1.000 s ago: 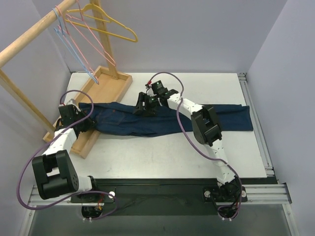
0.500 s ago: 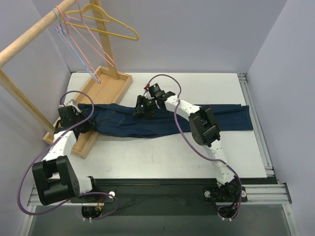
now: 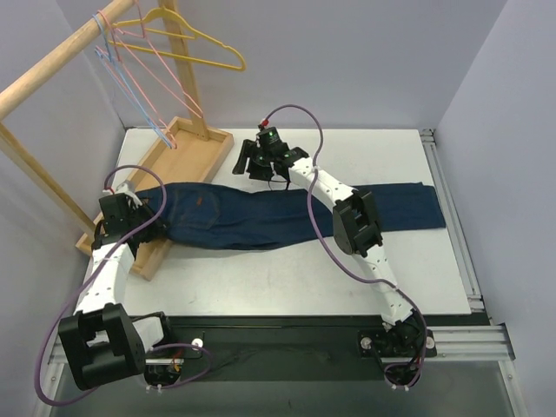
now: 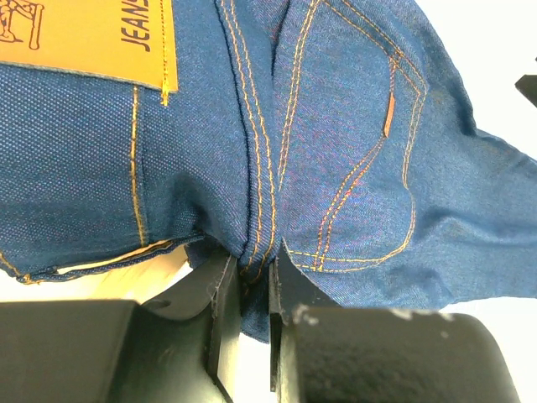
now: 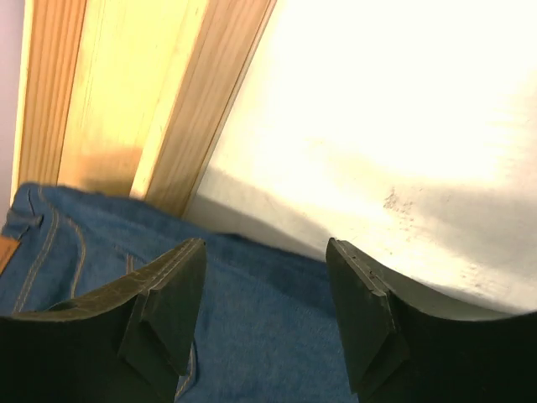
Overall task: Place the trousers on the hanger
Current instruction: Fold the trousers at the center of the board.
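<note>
The dark navy trousers (image 3: pixel 261 217) lie flat across the table, waist at the left and legs running right. My left gripper (image 3: pixel 142 219) is shut on a fold of the waist; in the left wrist view the pads (image 4: pixel 254 273) pinch a seam with orange stitching on the trousers (image 4: pixel 336 126). My right gripper (image 3: pixel 252 161) is open and empty just beyond the trousers' far edge; in its own view the gripper (image 5: pixel 268 277) hovers over the trousers (image 5: pixel 252 344). The light-blue hanger (image 3: pixel 139 106) hangs from the wooden rail (image 3: pixel 52 74) at the upper left.
Pink wire hangers (image 3: pixel 165 80) and a yellow hanger (image 3: pixel 195 57) hang on the same rail. The rack's wooden base tray (image 3: pixel 187 148) lies on the table's left side, partly under the trousers' waist, and shows in the right wrist view (image 5: pixel 126 101).
My right gripper has let go of the trousers, opened and moved back toward the rack base. The trousers' middle has settled flatter. My left gripper has drawn the waist slightly left.
</note>
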Robot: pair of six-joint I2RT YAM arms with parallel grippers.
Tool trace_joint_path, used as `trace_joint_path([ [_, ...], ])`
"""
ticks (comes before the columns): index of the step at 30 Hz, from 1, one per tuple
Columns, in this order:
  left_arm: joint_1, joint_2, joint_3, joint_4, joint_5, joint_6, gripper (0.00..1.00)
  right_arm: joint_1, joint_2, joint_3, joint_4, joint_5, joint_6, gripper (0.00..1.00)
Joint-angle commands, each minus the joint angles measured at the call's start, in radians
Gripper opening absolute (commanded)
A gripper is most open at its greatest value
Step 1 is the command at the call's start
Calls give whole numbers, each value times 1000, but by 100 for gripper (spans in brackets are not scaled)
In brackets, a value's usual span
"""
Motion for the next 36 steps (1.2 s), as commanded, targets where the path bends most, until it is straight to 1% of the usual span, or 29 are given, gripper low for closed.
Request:
trace_joint_path([
  [1, 9, -67, -23, -34, 5, 14, 0, -15, 7, 33, 11, 32, 5, 59],
  [5, 16, -88, -40, -43, -9, 14, 0, -61, -69, -34, 16, -13, 2, 60],
  [6, 20, -93, -39, -45, -18, 17, 0, -90, -126, -98, 22, -25, 10, 60],
  [8, 27, -96, -39, -55, -35, 25, 0, -125, -189, -167, 22, -51, 4, 60],
  [9, 38, -98, -40, -57, -45, 26, 0, -159, -257, -213, 22, -54, -15, 60],
  [10, 44, -98, -42, -56, -49, 34, 0, -174, -295, -294, 23, -56, -27, 60],
  [11, 50, -98, -45, -53, -44, 40, 0, -190, -331, -344, 22, -64, -45, 60],
  [12, 62, -96, -45, -48, -42, 45, 0, -206, -402, -385, 17, -70, -64, 60],
  [13, 69, -95, -45, -46, -42, 54, 0, -237, -437, -470, 8, -70, -108, 60],
  [15, 81, -89, -45, -37, -41, 58, 0, -271, -543, -551, -27, -46, -150, 60],
  [16, 85, -85, -43, -34, -39, 63, 0, -309, -571, -635, -38, -39, -182, 61],
  [21, 99, -72, -33, 4, 2, 77, 0, -449, -730, -851, -79, -44, -233, 61],
  [23, 104, -61, -23, 13, 13, 85, 0, -507, -763, -936, -84, -39, -254, 61],
  [25, 104, -49, -7, 21, 16, 92, 0, -539, -792, -980, -93, -13, -257, 61],
  [26, 108, -36, -2, 24, 16, 94, 0, -573, -797, -1006, -102, -12, -257, 61],
  [28, 119, -23, 9, 40, 25, 101, 0, -601, -797, -1027, -113, -22, -254, 61],
  [34, 147, 42, 46, 90, 73, 132, 0, -618, -755, -1044, -131, -44, -285, 61],
  [36, 148, 51, 49, 101, 80, 137, 0, -621, -711, -1031, -136, -59, -283, 61],
])
